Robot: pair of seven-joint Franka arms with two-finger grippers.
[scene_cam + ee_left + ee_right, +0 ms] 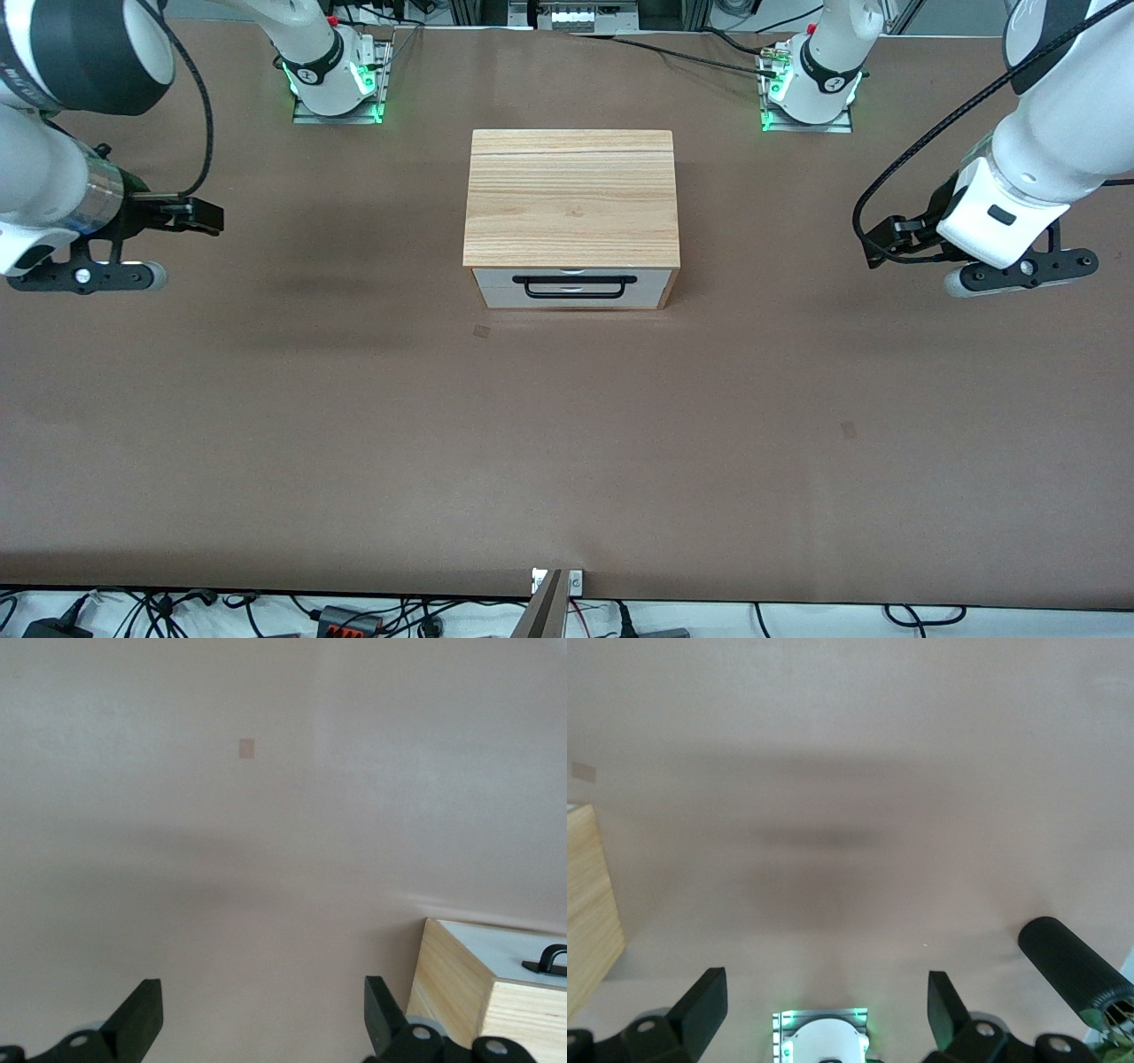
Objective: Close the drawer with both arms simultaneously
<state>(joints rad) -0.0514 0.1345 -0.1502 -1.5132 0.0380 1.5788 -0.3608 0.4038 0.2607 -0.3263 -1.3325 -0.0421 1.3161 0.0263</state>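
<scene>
The oak-grain box (571,195) stands mid-table between the two arm bases. Its drawer (496,291), a white front panel with a black bar handle (574,285), faces the front camera. The panel sits about flush with the box front and no wood inside shows. My left gripper (1023,270) hangs open and empty over bare table toward the left arm's end. Its wrist view (261,1010) catches a box corner (452,992) and part of the handle (551,958). My right gripper (86,280) hangs open and empty toward the right arm's end (827,1005), well away from the box (589,912).
Both arm bases with green lights (337,84) (811,89) stand along the table edge farthest from the front camera. Two small tape marks (481,330) (849,430) lie on the brown table. Cables hang along the edge nearest the front camera (354,616).
</scene>
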